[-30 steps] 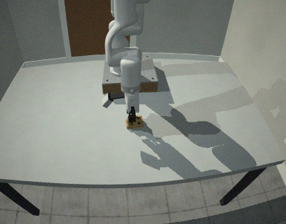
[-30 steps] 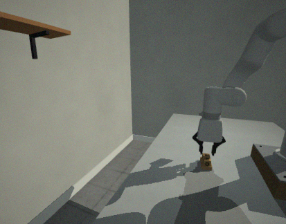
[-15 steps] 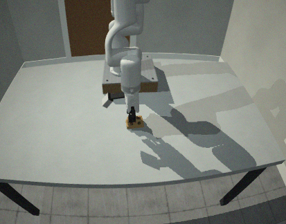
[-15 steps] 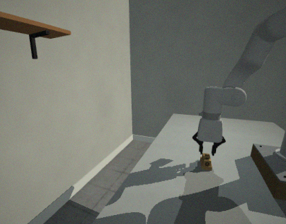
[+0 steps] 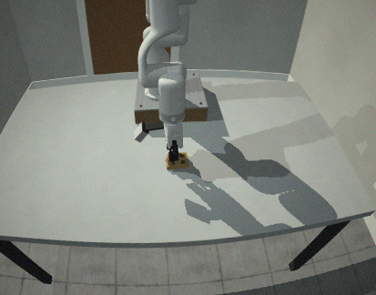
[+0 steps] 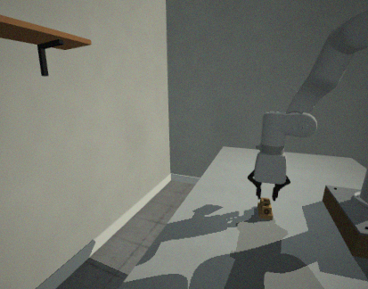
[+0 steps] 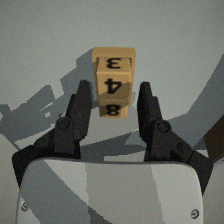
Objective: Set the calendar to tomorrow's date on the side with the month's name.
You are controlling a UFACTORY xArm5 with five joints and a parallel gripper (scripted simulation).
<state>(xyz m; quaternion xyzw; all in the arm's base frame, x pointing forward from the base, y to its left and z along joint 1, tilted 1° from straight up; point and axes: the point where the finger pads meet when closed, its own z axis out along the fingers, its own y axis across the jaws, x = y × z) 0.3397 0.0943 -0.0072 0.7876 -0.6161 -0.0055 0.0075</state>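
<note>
The wooden calendar [image 5: 185,167] [image 6: 265,217] [image 7: 114,51] sits on the table as a small tan block. In the wrist view, dark digits 3, 4 and 8 show in a column from far to near and look inverted. The digits in the top and exterior views are too small to read surely. My gripper [image 5: 174,157] [image 6: 267,197] [image 7: 114,92] is open, pointing down with its black fingers apart. In the wrist view the fingers stand on either side of the face with the 4, with gaps on both sides. Contact is not visible. The cubes' seating on the tray's floor is hidden.
The robot's base block [image 5: 198,114] [image 6: 347,232] stands behind the calendar. A small white and dark object [image 5: 140,132] shows left of the arm, in front of the base. Arm shadows fall across the table [image 5: 82,182]. A wall shelf [image 6: 40,33] is high at the left.
</note>
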